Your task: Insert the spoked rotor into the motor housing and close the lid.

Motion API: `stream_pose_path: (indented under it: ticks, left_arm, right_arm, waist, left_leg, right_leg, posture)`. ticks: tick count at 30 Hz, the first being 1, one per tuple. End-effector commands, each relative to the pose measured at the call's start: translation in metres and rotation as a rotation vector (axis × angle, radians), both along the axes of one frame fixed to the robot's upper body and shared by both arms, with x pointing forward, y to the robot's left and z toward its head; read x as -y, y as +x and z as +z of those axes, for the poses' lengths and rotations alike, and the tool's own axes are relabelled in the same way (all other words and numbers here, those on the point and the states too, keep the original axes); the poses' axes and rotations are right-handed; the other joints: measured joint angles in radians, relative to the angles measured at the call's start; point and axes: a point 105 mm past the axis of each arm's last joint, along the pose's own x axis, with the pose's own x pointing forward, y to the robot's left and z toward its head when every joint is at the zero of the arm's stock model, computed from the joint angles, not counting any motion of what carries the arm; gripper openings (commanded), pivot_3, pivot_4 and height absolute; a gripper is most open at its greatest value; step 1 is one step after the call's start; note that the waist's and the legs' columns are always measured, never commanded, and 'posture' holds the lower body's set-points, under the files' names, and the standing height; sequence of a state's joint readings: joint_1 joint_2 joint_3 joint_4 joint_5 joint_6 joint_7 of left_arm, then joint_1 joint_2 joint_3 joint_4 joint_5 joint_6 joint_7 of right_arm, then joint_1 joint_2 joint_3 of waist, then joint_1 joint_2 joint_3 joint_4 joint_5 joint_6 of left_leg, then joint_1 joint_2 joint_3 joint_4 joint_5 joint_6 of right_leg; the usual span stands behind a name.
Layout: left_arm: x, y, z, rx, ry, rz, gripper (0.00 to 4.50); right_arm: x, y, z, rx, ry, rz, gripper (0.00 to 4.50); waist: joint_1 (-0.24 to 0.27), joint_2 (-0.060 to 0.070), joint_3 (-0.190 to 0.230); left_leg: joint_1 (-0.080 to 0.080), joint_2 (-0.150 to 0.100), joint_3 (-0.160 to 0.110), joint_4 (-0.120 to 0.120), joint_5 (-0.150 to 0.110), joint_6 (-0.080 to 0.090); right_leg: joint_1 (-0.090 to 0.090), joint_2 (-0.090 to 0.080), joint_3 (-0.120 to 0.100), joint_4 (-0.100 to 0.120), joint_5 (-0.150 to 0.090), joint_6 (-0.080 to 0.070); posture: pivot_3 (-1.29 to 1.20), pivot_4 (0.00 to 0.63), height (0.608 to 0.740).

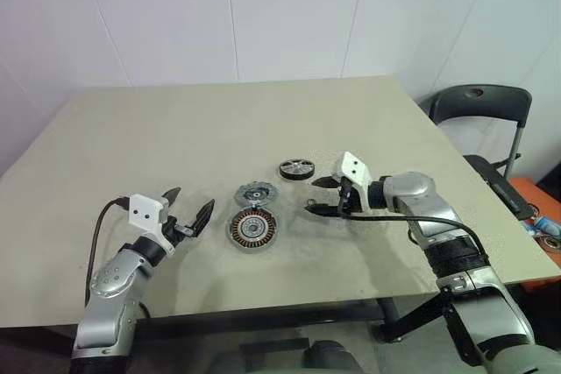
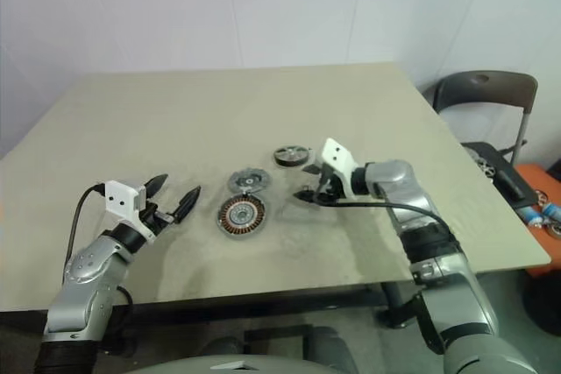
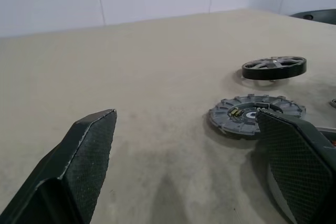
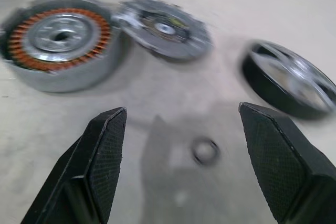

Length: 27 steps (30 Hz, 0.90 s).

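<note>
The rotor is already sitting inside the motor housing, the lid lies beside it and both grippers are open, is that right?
Not quite. The spoked rotor lies on the table, apart from the motor housing, whose copper windings are uncovered, as the right wrist view shows. The rest holds: the lid lies beside the housing, and the left gripper and right gripper are open.

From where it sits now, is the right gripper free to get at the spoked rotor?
Probably yes. The right gripper is open and empty, and the spoked rotor lies flat on the table just beyond it with bare surface between. The lid and motor housing sit off to the side, not in its path.
</note>
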<state>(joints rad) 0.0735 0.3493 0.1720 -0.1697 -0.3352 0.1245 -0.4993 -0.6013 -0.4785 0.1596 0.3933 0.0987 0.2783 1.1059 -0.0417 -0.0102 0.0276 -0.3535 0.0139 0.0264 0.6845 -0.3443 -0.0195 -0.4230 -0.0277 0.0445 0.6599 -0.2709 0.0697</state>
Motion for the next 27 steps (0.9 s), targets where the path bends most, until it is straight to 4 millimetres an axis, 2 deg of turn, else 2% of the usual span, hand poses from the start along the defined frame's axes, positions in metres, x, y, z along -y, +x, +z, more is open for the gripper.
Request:
stream_pose_path:
  ticks: [1,8,13,19,27]
  left_arm:
    - [0.007,-0.001,0.008,0.019,0.010,-0.058,4.50]
    - [0.015,-0.016,0.005,-0.020,-0.028,-0.167,4.50]
    - [0.017,-0.032,-0.006,-0.074,0.017,-0.243,4.50]
    - [0.022,-0.048,-0.017,-0.142,0.024,-0.326,4.50]
    - [0.024,-0.053,-0.019,-0.153,0.045,-0.360,4.50]
  right_arm:
    - [0.007,0.009,0.002,0.034,0.017,-0.050,3.58]
    - [-0.007,0.009,-0.012,0.022,0.040,-0.059,3.58]
    - [-0.013,0.011,-0.016,0.016,0.052,-0.065,3.58]
    - [-0.013,0.013,-0.026,0.012,0.021,-0.073,3.58]
    - [-0.011,0.016,-0.034,0.005,0.006,-0.098,3.58]
  waist:
    - [0.000,0.000,0.000]
    - [-0.001,0.000,0.000]
    - [-0.001,0.000,0.000]
    - [-0.001,0.000,0.000]
    - [-0.002,0.000,0.000]
  left_leg:
    - [0.000,0.000,0.000,0.000,0.000,0.000]
    - [0.001,0.000,0.001,0.000,0.000,0.000]
    - [0.001,0.000,0.001,0.000,0.000,0.000]
    - [0.001,0.000,0.001,0.001,0.000,0.000]
    - [0.001,0.001,0.001,0.001,0.000,0.000]
  right_leg:
    - [0.000,0.000,0.000,0.000,0.000,0.000]
    - [0.000,0.000,0.001,0.001,0.000,0.000]
    - [0.000,0.000,0.001,0.001,0.000,0.000]
    - [0.000,0.000,0.001,0.002,0.000,0.000]
    - [0.000,0.000,0.001,0.002,0.000,0.000]
  posture:
    - [0.00,0.000,0.740]
    - [0.00,0.000,0.740]
    - [0.00,0.000,0.740]
    - [0.00,0.000,0.740]
    - [0.00,0.000,0.740]
